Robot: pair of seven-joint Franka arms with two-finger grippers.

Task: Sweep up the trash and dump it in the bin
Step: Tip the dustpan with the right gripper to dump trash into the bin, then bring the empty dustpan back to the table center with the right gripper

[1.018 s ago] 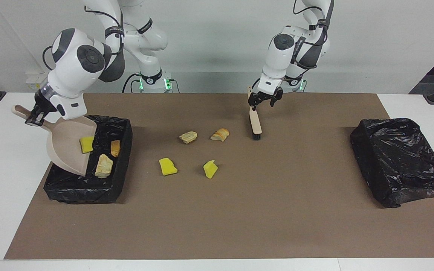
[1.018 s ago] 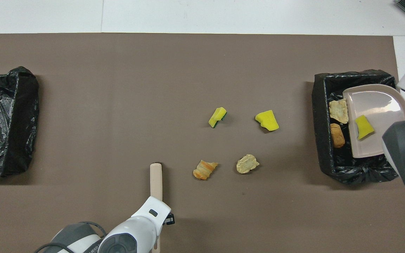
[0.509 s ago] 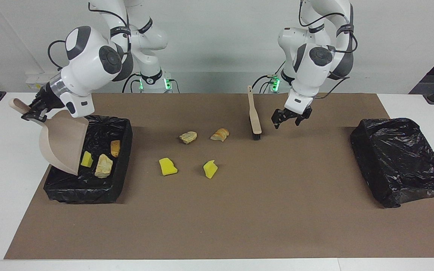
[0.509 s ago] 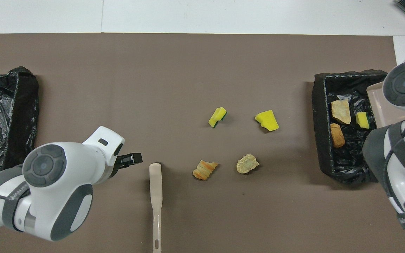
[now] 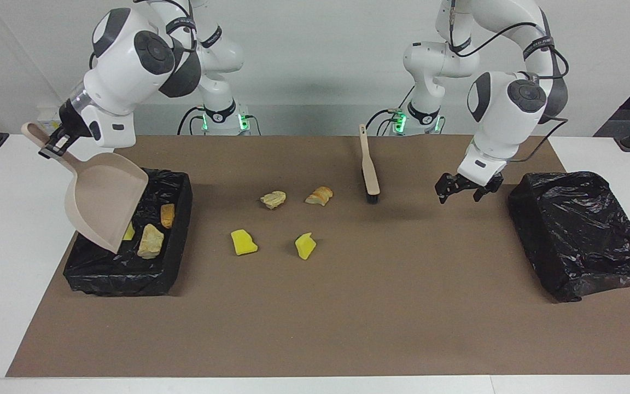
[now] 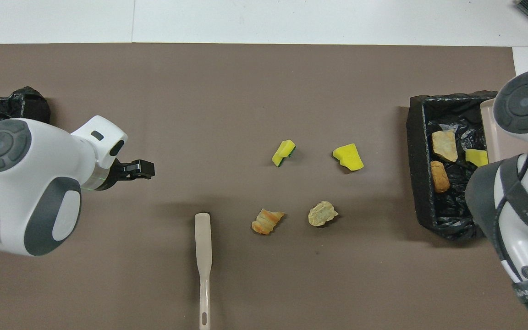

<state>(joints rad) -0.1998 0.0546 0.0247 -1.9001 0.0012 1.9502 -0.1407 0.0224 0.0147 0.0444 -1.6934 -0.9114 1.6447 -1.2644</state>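
Note:
My right gripper (image 5: 55, 143) is shut on the handle of the beige dustpan (image 5: 104, 200), which hangs tipped mouth-down over the black-lined bin (image 5: 123, 276). Three pieces of trash lie in that bin: a yellow wedge (image 6: 476, 157), a beige lump (image 5: 151, 241) and an orange-brown piece (image 5: 167, 215). On the mat lie two yellow wedges (image 5: 243, 242) (image 5: 305, 245), a beige lump (image 5: 273, 199) and a bread-like piece (image 5: 319, 195). The brush (image 5: 369, 167) lies alone on the mat. My left gripper (image 5: 461, 187) hangs open and empty over the mat, between the brush and the second bin.
A second black-lined bin (image 5: 583, 235) stands at the left arm's end of the brown mat (image 5: 348, 317). In the overhead view the left arm covers much of it. White table shows around the mat's edges.
The left gripper rose from the brush and swung away toward the left arm's end. The yellow wedge slid from the dustpan into the bin, and the dustpan rose a little.

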